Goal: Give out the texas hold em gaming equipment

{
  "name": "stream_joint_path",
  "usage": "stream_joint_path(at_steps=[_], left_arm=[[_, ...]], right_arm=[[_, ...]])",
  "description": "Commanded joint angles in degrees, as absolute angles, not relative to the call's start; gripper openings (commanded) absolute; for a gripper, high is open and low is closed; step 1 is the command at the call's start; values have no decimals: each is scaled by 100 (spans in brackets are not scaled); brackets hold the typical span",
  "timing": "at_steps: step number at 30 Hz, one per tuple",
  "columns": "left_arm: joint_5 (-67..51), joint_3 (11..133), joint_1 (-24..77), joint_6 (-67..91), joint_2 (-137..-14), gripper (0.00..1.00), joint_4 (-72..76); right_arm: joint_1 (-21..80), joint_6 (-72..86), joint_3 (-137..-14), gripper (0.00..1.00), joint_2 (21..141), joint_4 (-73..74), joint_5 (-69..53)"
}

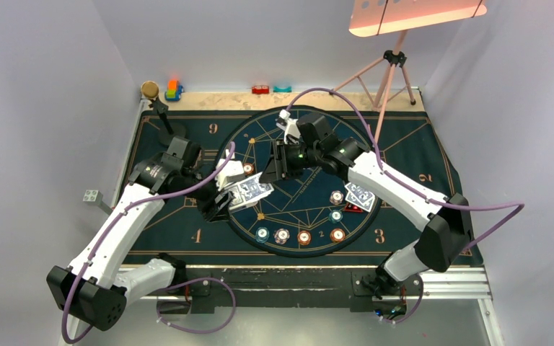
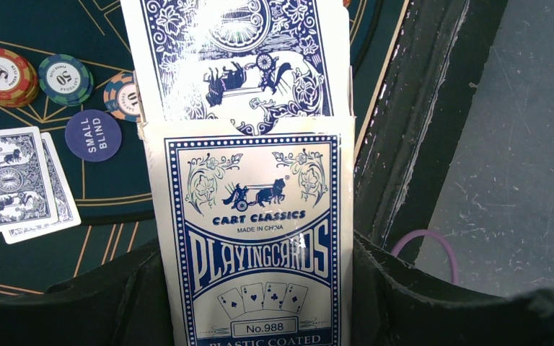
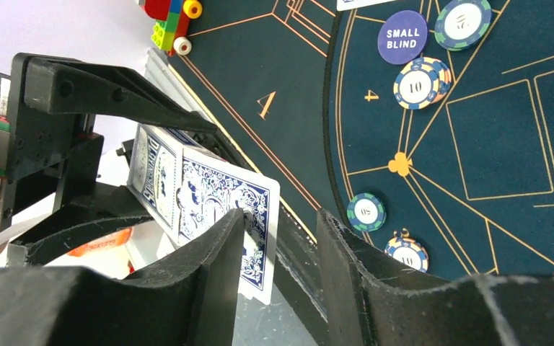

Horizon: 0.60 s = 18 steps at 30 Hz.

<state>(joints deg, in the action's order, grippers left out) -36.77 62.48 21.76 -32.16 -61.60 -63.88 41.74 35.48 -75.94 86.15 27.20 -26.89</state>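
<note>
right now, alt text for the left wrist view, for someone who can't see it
The left claw grips a blue and white playing card box in the middle, blue-backed cards sticking out of its top. To the left on the dark mat lie two face-down cards, a small blind disc and three chips.

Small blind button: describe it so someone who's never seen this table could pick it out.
In the left wrist view, find the two face-down cards on the green felt, then the three striped chips beside them. The small blind button lies next to those chips: the only plain blue disc, lettered in white, with no number or striped rim.
</note>
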Motion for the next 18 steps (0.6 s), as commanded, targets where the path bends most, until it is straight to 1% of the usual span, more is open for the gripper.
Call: stream_joint_path(at_steps=[1, 2, 3, 6, 8, 10, 12, 18], left_arm=[[-3823, 6478, 2145, -3261, -6064, 9, -6241], [-3822, 6478, 2145, -3261, -6068, 9, -6240], [-3822, 6478, 2145, -3261, -6069, 9, -6250], [-3819, 6469, 2144, -3261, -6073, 9, -6258], [-3821, 6469, 2145, -3261, -6075, 9, -6242], [-3826, 6477, 2145, -3261, -6079, 10, -6244], [-3831, 6482, 2143, -3252, -6068, 9, -6242], [-3832, 6503, 2144, -3252, -6081, 10, -6238]], right_arm=[[4190, 3399, -7847, 43, 8475, 2906, -2411], [4191, 3397, -7864, 44, 8467, 2935, -2369], [4192, 3382, -7876, 48, 8461, 2964, -2354], [4196, 3417, -7855, 65, 8423, 2869, -2402], [4195, 3562, -7738, 72, 8392, 2596, -2671], [4219, 3666, -7631, 75, 8337, 2361, -2812], [4258, 3704, -7580, 75, 8302, 2229, -2874], [4381, 3667, -7608, 72, 8554, 2326, -2947]])
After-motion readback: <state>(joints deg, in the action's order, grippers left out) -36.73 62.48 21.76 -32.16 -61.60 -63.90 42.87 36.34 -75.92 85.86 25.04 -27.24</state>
